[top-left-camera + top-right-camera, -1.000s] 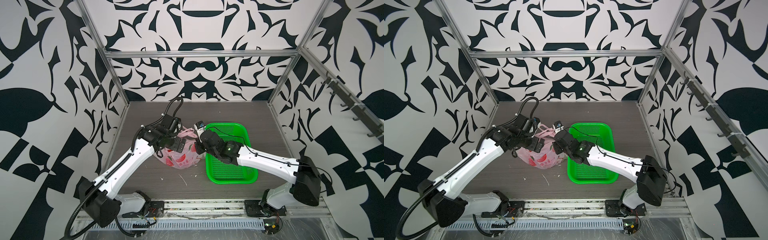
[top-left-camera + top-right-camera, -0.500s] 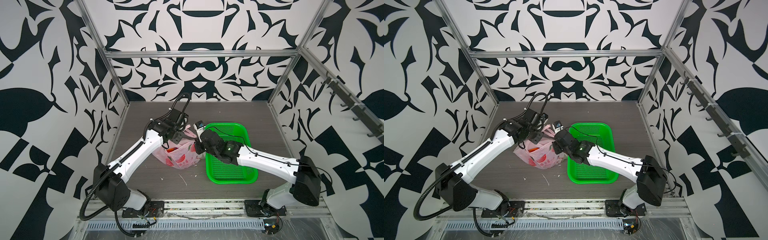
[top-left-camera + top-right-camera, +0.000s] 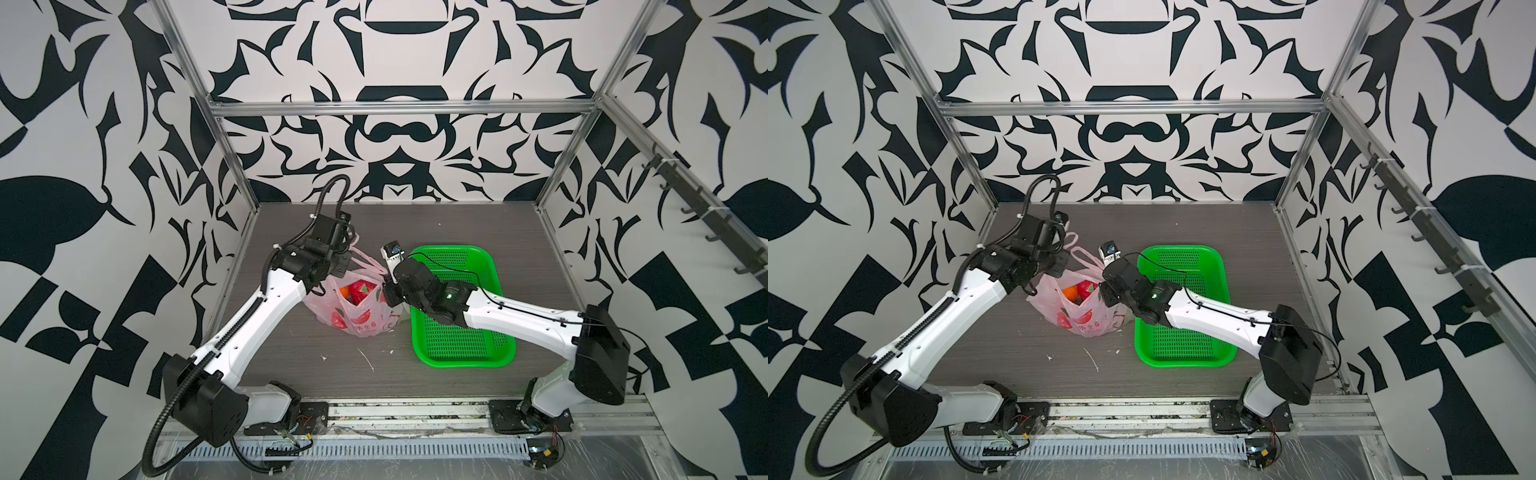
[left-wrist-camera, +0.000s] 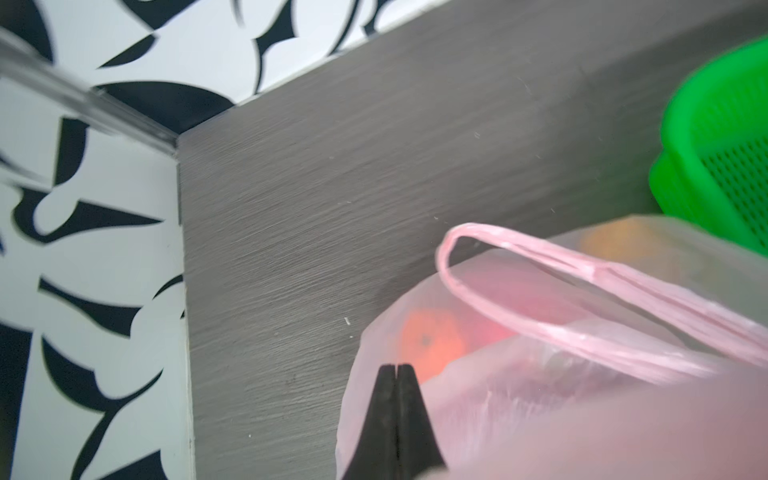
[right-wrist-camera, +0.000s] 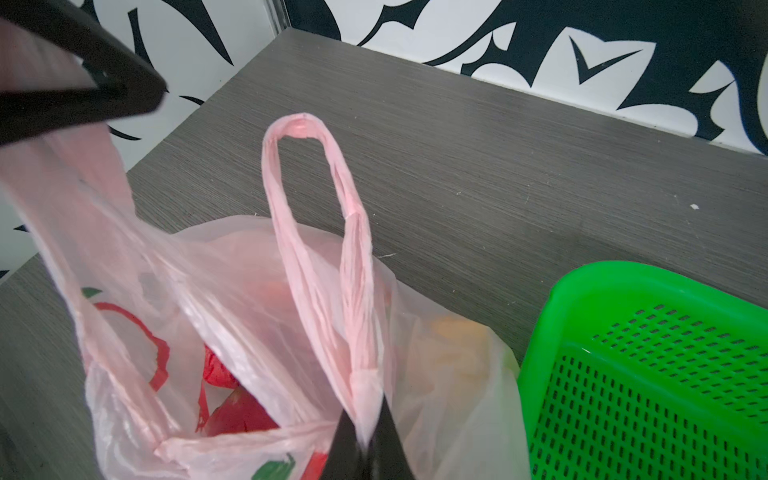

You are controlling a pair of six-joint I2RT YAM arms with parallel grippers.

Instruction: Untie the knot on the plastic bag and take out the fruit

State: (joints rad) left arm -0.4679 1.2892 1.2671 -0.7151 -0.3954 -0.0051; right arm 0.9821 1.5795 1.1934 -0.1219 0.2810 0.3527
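Plastic bag [image 3: 357,322], pink, mouth open, on bench [image 3: 415,232] beside green basket [image 3: 461,363]; fruit [image 3: 359,289] inside. Left gripper [image 4: 397,369] jaws pinch its edge; right gripper [image 5: 365,440] jaws clamp one handle loop [image 5: 300,123].

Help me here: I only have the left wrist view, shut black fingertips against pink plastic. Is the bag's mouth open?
Observer: Yes. In both top views the plastic bag gapes, with a red fruit showing inside.
Operator: Where is the right gripper?
Observer: In the right wrist view, the right gripper pinches the base of a loop handle.
Operator: Does the left hold anything?
Observer: There, bag plastic stretches taut to the left gripper.
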